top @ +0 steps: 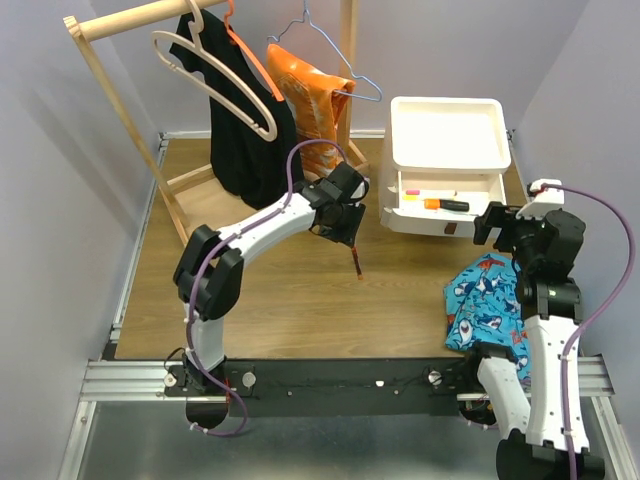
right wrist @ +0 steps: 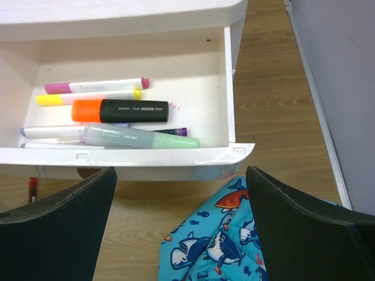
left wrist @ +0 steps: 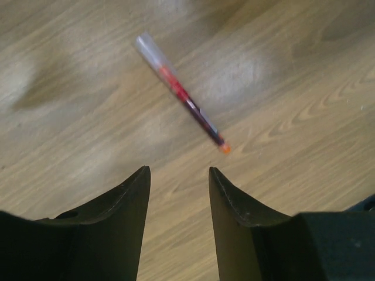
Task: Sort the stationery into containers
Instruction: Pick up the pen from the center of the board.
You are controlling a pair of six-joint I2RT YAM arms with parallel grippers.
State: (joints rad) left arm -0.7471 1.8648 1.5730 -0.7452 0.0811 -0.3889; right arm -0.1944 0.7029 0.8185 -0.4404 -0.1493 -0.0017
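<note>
Looks partly done: markers [right wrist: 120, 110] in drawer [top: 410, 222] at one o'clock, red pen [left wrist: 187, 105] loose on table [top: 280, 300], left gripper [left wrist: 177, 171] and right gripper [right wrist: 180, 171] parted, empty.

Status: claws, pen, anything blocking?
Left claw open, empty, by red pen lying loose on table. Right claw open at open drawer, markers inside. Shark cloth below it, not blocking.

Probably a robotics lab, wooden tabletop [top: 290, 300] walled by grey panels [top: 60, 220], aluminium mounting rail [top: 130, 378].

pen [left wrist: 181, 93] blurred, perhaps red, cloth [right wrist: 217, 246] cropped
</note>
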